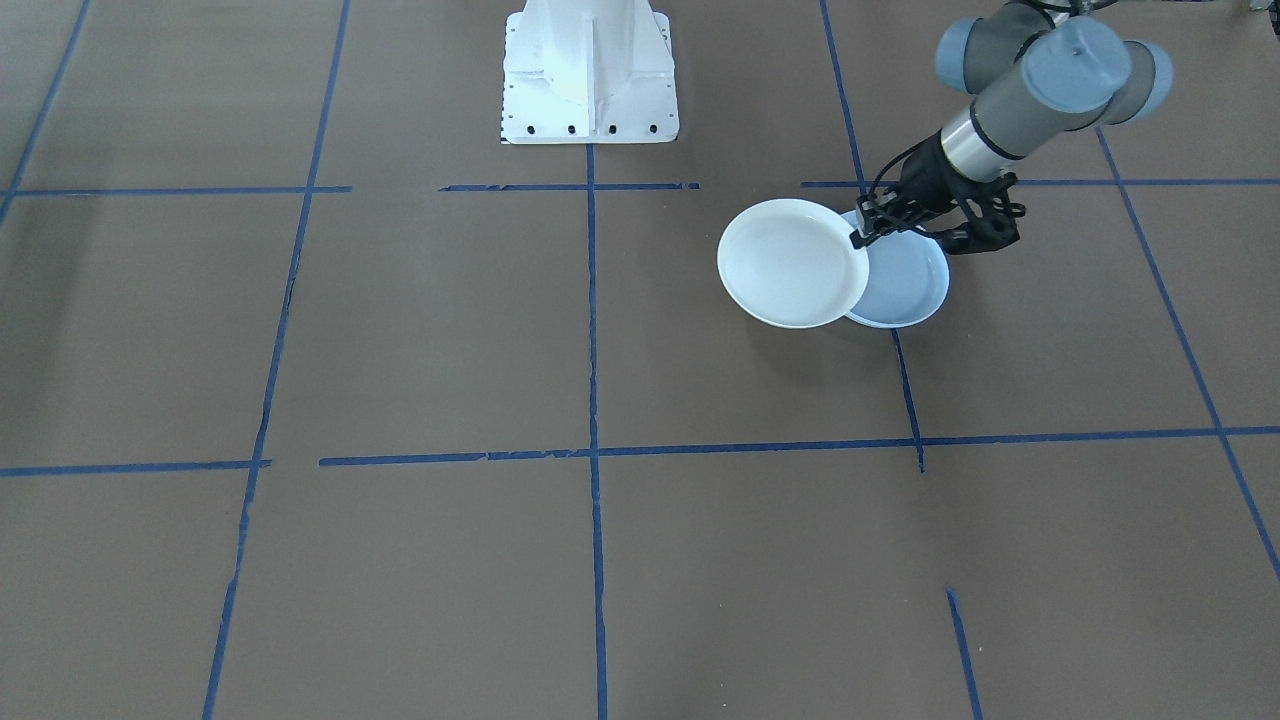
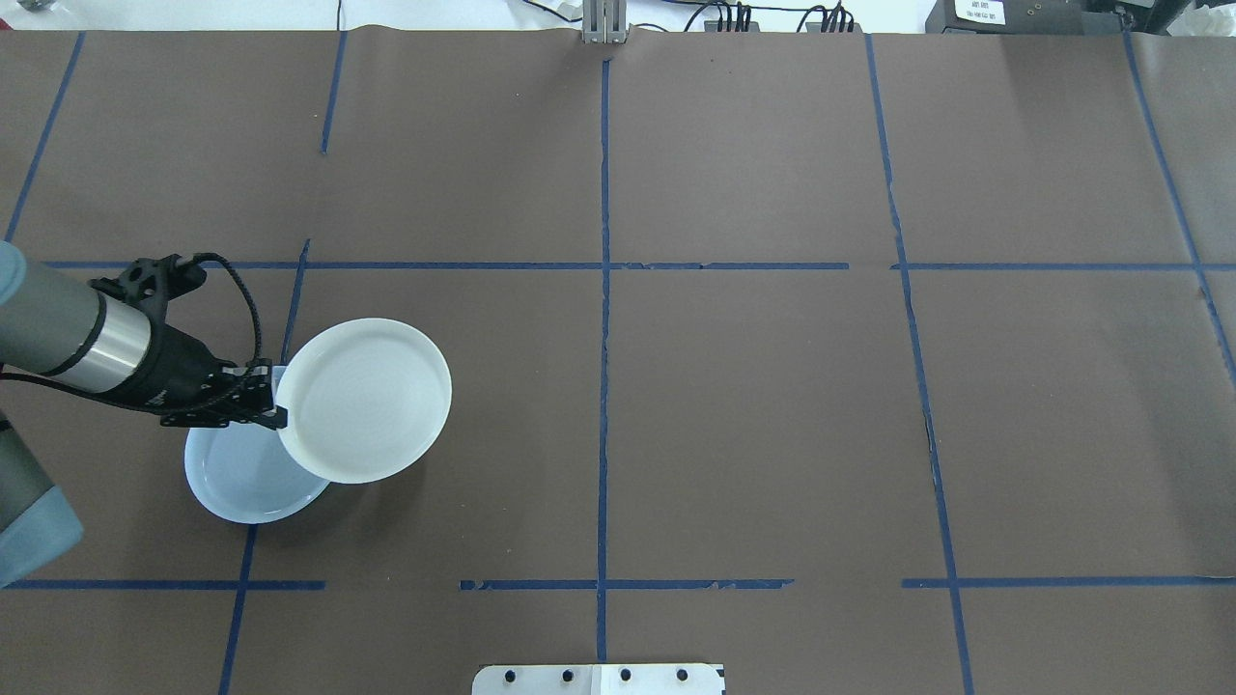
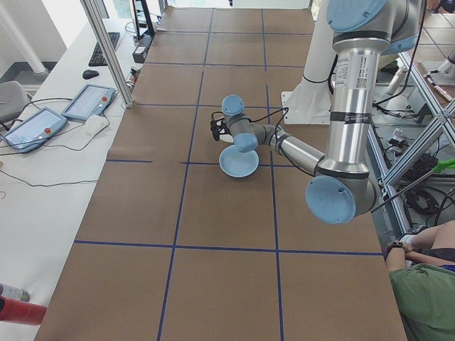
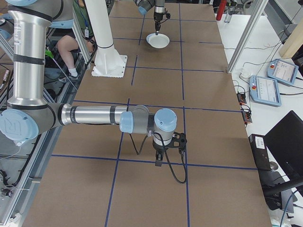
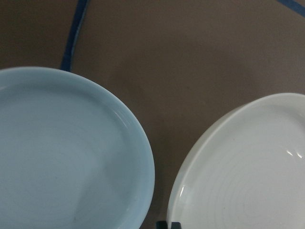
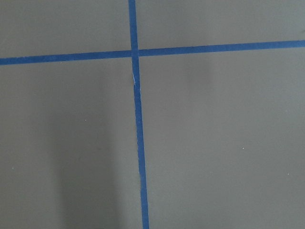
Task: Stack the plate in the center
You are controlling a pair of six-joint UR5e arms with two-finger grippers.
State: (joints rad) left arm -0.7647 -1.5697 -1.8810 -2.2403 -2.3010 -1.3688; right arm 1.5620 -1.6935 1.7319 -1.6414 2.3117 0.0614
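Two plates are in play, and both are bare inside: nothing lies in either. The white plate (image 2: 365, 400) is lifted off the table (image 2: 772, 405), tilted slightly, and its shadow falls on the brown paper beneath it. The pale-blue plate (image 2: 241, 478) rests flat on the table, partly tucked under the white plate's edge as seen from overhead; the left wrist view shows a strip of bare table between their rims, so they overlap in sight only and do not touch. Faint concentric rings show on the pale-blue plate's face in that wrist view.

The left gripper (image 2: 273, 405) is clamped on the white plate's rim, at the side nearest the pale-blue plate, with its fingers pinching the edge. The gripper itself hangs over the pale-blue plate's far rim, and the white plate juts out from it, away from the pale-blue plate and toward the table's middle tape line (image 2: 603, 386).

The right gripper (image 4: 160, 161) points straight down, well apart from the pale-blue plate, above a tape crossing (image 6: 134, 52) at the other end of the table. It shows only in the side view, so whether its jaws are parted or together cannot be told.
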